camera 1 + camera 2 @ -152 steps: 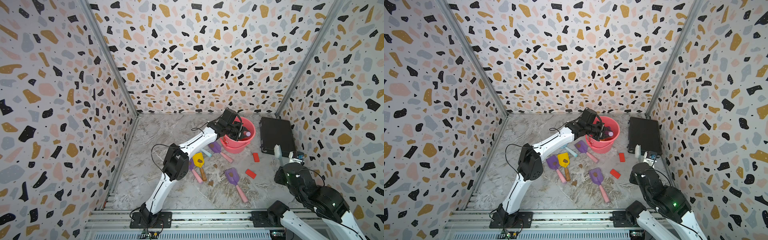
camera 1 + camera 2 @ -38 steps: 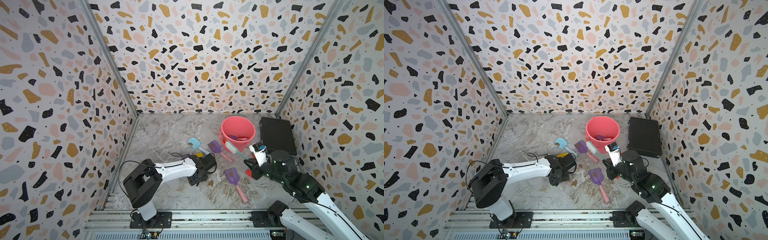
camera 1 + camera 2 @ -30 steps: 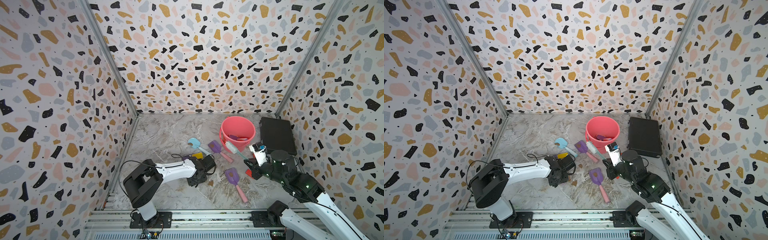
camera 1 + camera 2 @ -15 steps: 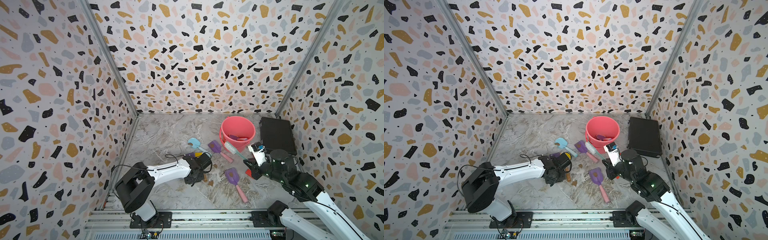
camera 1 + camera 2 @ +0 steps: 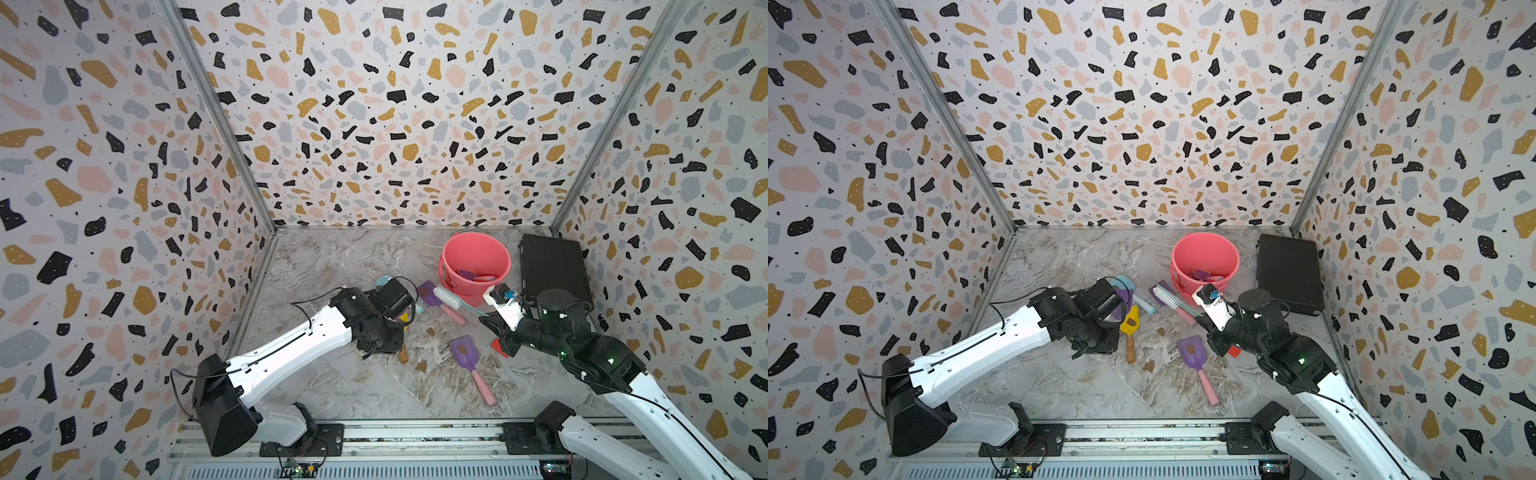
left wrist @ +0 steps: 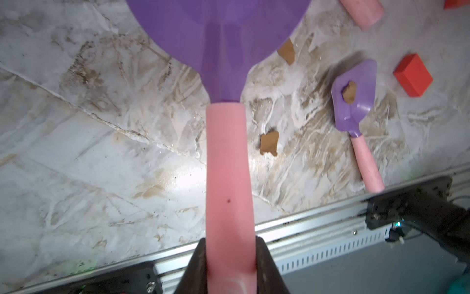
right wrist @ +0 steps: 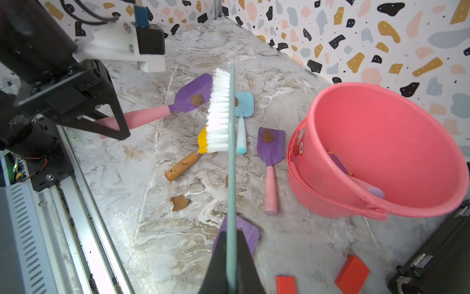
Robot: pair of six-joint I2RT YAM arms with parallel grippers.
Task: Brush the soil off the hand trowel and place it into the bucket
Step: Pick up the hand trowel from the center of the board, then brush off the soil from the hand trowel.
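The left claw (image 6: 230, 257) grips a purple trowel (image 6: 221, 51) by its pink handle, while the right claw (image 7: 231, 254) clamps a brush (image 7: 219, 109) near the bucket (image 7: 396, 122).

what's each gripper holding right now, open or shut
left gripper: closed on the pink handle of the purple trowel.
right gripper: closed on the handle of the white-bristled brush.
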